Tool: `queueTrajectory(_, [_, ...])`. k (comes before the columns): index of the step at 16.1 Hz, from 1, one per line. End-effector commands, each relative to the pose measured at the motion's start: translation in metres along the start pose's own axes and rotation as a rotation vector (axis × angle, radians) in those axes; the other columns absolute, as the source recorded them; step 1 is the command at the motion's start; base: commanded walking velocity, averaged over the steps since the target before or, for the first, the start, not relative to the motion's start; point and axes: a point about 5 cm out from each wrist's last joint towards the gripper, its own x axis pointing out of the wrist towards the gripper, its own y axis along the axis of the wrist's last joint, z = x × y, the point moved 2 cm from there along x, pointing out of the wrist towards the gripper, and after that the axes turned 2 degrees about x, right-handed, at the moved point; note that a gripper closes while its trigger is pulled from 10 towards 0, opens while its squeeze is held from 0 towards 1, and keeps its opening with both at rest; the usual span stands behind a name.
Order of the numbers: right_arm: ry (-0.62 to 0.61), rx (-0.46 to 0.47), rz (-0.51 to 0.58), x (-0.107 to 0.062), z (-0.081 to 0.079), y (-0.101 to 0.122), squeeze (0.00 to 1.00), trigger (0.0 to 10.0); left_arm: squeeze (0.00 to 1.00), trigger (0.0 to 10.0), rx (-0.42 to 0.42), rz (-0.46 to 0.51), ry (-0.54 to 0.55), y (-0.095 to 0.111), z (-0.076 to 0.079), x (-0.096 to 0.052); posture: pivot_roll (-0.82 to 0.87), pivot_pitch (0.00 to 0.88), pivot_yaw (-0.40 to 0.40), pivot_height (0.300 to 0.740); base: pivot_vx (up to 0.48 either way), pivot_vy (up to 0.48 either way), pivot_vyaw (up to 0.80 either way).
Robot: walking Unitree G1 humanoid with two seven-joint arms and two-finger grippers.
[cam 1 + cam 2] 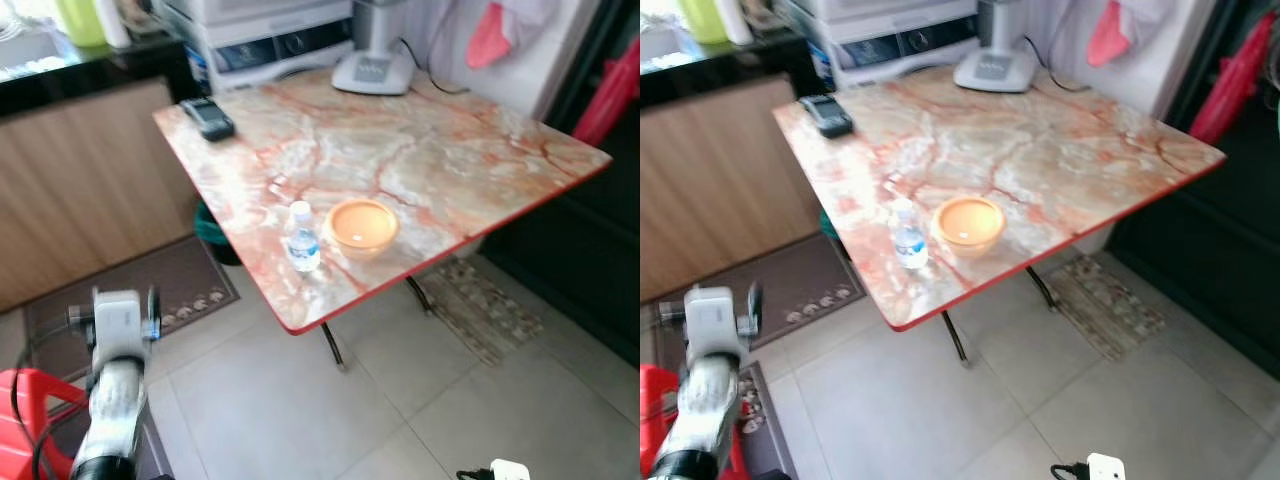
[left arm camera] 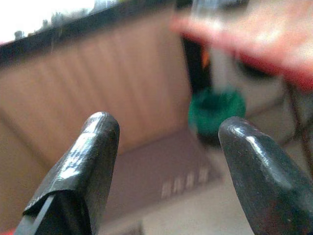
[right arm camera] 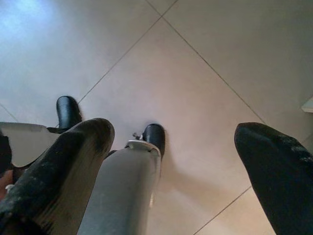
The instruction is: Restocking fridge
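Blurred green bin [image 2: 216, 110] beyond left gripper [image 2: 166, 147]

The desk [image 1: 430, 150] has a glossy marble-patterned top in cream and red. On it stand a clear plastic bottle [image 1: 302, 238] and a translucent orange plastic bowl [image 1: 362, 226]. Lower frame: smooth pale floor tiles [image 1: 300, 400]. The left claw [image 2: 166, 166] looks shiny black.

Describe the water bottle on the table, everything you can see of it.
The water bottle is small, of clear plastic, with a white cap and a blue and white label around its middle. It stands upright on the marble-patterned table, near the red-edged front corner, just to the robot's left of the orange bowl; the two look close but apart. Nothing grips it. Whether it holds water cannot be told.
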Motion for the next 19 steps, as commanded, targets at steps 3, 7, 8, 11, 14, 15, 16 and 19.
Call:
queueTrajectory(3, [0.000,0.015,0.028,0.001,0.000,0.009,0.00,10.0,0.00,10.0,-0.100,0.381,-0.144,0.107,0.029,0.028,0.13,0.116,0.016,0.740,0.000,0.000,0.00])
queueTrajectory(7, [-0.010,0.057,0.078,0.003,-0.003,0.026,0.00,10.0,0.00,10.0,-0.334,0.436,-0.428,0.173,0.095,0.032,0.12,0.088,0.035,0.740,0.000,0.000,0.00])
queueTrajectory(8, [-0.010,0.059,0.085,0.003,-0.004,0.029,0.00,10.0,0.00,10.0,-0.333,0.401,-0.474,0.166,0.110,0.023,0.11,0.083,0.041,0.740,0.000,0.000,0.00])
queueTrajectory(11, [-0.029,0.089,0.092,0.003,-0.004,0.025,0.00,10.0,0.00,10.0,-0.410,0.359,-0.511,0.169,0.123,-0.003,0.11,0.049,0.059,0.740,0.000,0.000,0.00])
queueTrajectory(14, [-0.046,0.113,0.052,0.002,-0.004,0.005,0.00,10.0,0.00,10.0,-0.399,0.315,-0.486,0.163,0.122,-0.014,0.12,0.028,0.069,0.740,0.000,0.000,0.00])
queueTrajectory(15, [-0.048,0.125,0.042,0.001,-0.003,-0.002,0.00,10.0,0.00,10.0,-0.386,0.301,-0.483,0.160,0.120,-0.019,0.12,0.029,0.070,0.740,0.000,0.000,0.00])
queueTrajectory(16, [-0.049,0.128,0.035,-0.001,-0.003,-0.009,0.00,10.0,0.00,10.0,-0.383,0.293,-0.483,0.160,0.117,-0.024,0.13,0.035,0.075,0.740,0.000,0.000,0.00])
queueTrajectory(19, [-0.055,0.141,0.024,-0.004,-0.001,-0.024,0.00,10.0,0.00,10.0,-0.272,0.271,-0.399,0.140,0.092,-0.033,0.15,0.045,0.081,0.740,0.000,0.000,0.00])
